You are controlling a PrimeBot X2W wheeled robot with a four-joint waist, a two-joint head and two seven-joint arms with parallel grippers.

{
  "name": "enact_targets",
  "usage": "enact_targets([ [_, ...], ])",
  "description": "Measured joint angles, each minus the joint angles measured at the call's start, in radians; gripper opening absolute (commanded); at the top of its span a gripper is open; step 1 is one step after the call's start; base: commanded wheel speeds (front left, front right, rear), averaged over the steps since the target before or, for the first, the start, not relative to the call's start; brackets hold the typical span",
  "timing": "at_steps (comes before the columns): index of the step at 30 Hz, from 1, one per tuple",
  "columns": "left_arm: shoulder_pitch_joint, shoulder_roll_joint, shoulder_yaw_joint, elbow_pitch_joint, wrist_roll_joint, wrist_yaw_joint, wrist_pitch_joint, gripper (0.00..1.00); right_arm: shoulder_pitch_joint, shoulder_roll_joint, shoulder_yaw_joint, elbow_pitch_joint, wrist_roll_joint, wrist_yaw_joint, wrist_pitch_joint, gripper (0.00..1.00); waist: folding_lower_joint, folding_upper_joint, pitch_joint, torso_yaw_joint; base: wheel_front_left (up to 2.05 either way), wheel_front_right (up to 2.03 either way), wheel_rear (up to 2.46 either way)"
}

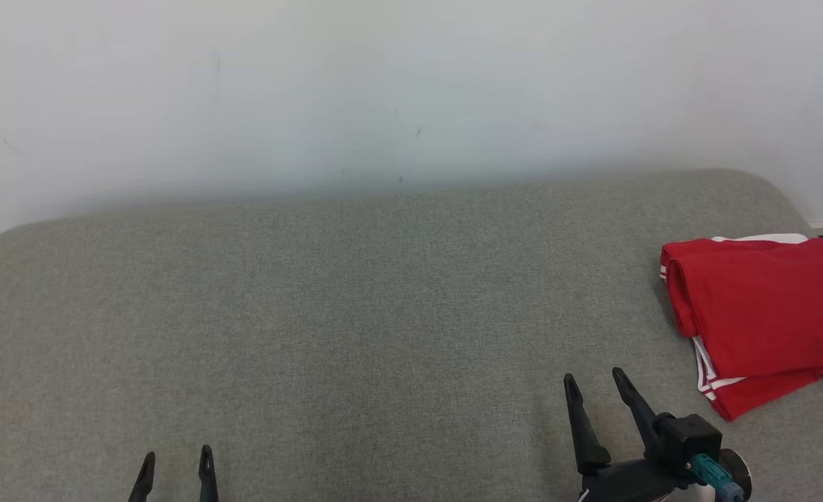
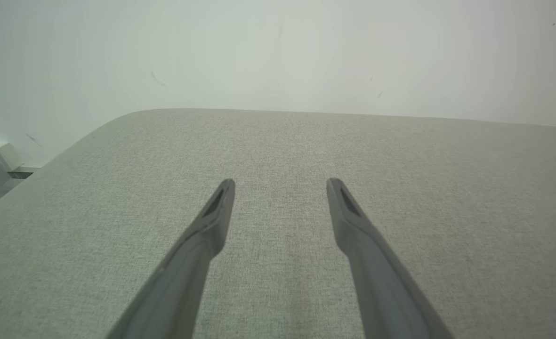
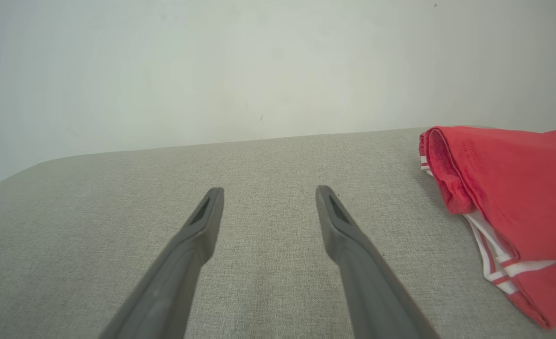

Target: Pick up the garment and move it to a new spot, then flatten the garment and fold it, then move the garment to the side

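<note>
The garment is red and lies folded at the right end of the cushion, close to the far right corner. It rests flat on the grey fabric and nothing touches it. Its rounded fold faces left, toward the middle of the cushion. White stripes show along its near left edge, and a white band lines its far edge. Its long axis seems to run from the far edge toward the near edge, with the near end swung a little to the right. The right part runs off the head view, so this is not certain. In the right wrist view the garment sits to the right of the fingers, well clear of them.

The right gripper hangs over the cushion near the near edge, just left of the garment and apart from it. Its 2 fingers are spread wide with nothing between them, and in its own view they point at the wall.

The left gripper is at the near edge on the left, far from the garment. Its 2 fingers are also spread and empty, with bare cushion showing between them in its own view.
</note>
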Motion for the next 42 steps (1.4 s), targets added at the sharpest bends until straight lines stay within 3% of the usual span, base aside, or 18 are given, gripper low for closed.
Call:
enact_targets([
  [10, 0.004, 0.000, 0.001, 0.011, -0.015, -0.010, 0.000, 1.00, 0.005, 0.000, 0.007, 0.005, 0.017, 0.000, 0.000, 1.00, 0.0000, 0.0000, 0.008, 0.004, 0.00, 0.00, 0.00],
  [11, 0.004, 0.000, 0.000, 0.018, -0.017, -0.009, 0.001, 0.00, 0.009, 0.000, 0.007, 0.011, 0.017, 0.000, 0.000, 0.00, 0.0001, 0.0001, 0.009, 0.004, 0.00, 0.00, 0.00],
  [16, 0.007, -0.006, 0.003, 0.059, -0.035, -0.009, 0.017, 0.00, 0.037, 0.000, 0.003, 0.049, 0.032, 0.000, 0.012, 0.00, 0.0002, 0.0000, 0.009, 0.005, 0.00, 0.00, 0.00],
  [42, -0.032, -0.005, 0.018, 0.037, -0.511, -0.026, 0.133, 0.00, 0.037, 0.000, -0.052, -0.025, 0.517, 0.000, 0.131, 0.00, 0.0003, 0.0000, 0.014, 0.012, 0.00, 0.00, 0.00],
])
